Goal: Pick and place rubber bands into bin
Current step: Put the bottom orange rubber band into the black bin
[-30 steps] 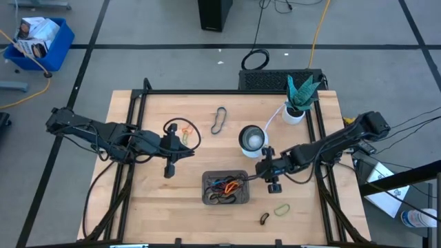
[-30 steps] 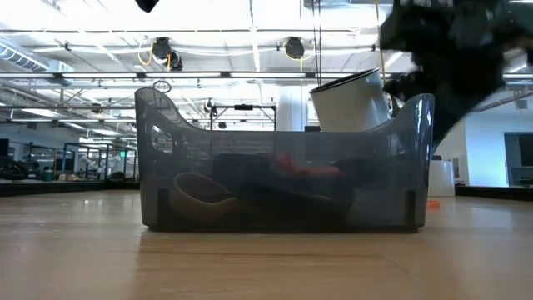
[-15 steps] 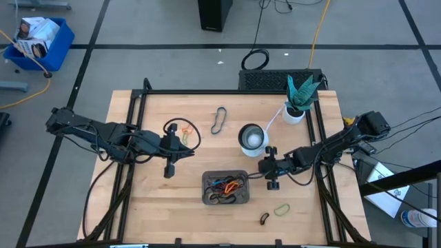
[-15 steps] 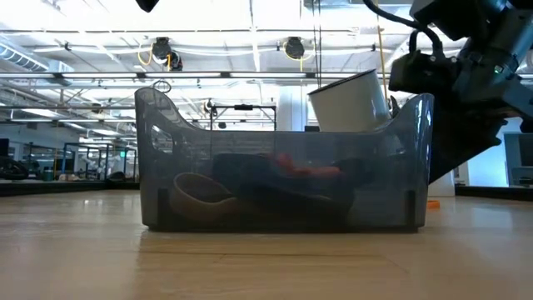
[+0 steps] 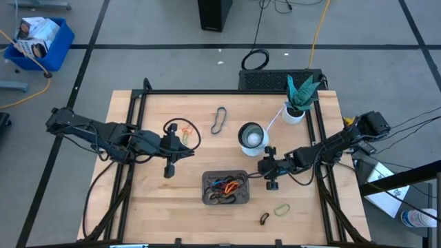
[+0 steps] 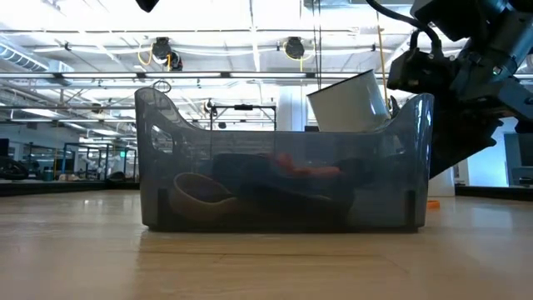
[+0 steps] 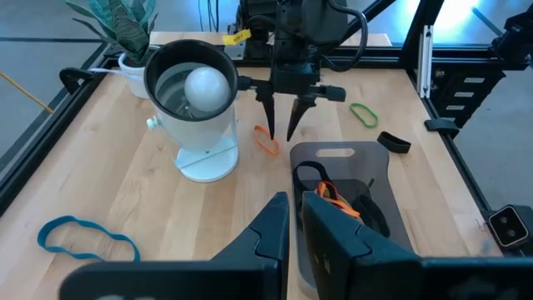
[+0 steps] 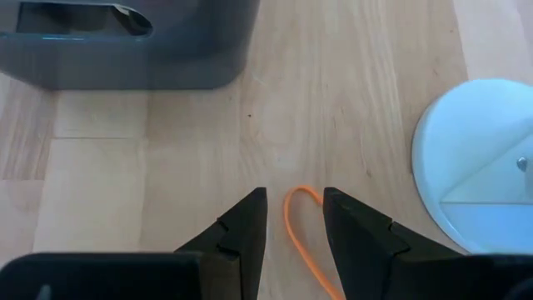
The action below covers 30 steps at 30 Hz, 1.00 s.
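Note:
The dark grey bin sits near the table's front middle and holds several rubber bands, orange and black. My right gripper is just right of the bin, open and pointing steeply down. Its two fingertips stand on either side of one end of an orange rubber band lying flat on the wood, also visible in the left wrist view. I cannot tell whether a finger touches it. My left gripper waits, slightly open and empty, above the table left of the bin.
A white-and-silver cup stands close behind my right gripper, a potted plant at the far right. Loose bands lie about: green and black at the front right, a blue one far, and an orange and a green one by my left gripper.
My right gripper has sunk toward the table beside the bin and tipped more steeply downward, then held still for the last half second. Its fingers keep the same gap. The bin and bands have not moved.

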{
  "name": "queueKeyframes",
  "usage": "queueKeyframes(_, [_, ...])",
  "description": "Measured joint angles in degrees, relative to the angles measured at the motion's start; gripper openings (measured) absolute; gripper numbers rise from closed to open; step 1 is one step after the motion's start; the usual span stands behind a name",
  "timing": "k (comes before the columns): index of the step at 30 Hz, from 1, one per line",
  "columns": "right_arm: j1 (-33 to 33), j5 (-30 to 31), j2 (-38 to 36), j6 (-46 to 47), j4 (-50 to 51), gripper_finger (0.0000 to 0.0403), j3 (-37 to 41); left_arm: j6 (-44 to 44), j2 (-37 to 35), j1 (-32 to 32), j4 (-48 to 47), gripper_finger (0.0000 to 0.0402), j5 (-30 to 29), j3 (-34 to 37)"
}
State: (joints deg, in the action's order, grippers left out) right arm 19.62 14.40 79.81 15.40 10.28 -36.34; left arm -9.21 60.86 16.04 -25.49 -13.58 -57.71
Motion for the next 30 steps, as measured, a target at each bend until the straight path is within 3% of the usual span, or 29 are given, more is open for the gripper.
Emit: queueKeyframes(30, [0.0, 0.97, 3.65, -1.57, -1.46, 0.0114, -0.02, -1.81, -0.01, -0.01, 0.02, 0.0042, 0.0, 0.0])
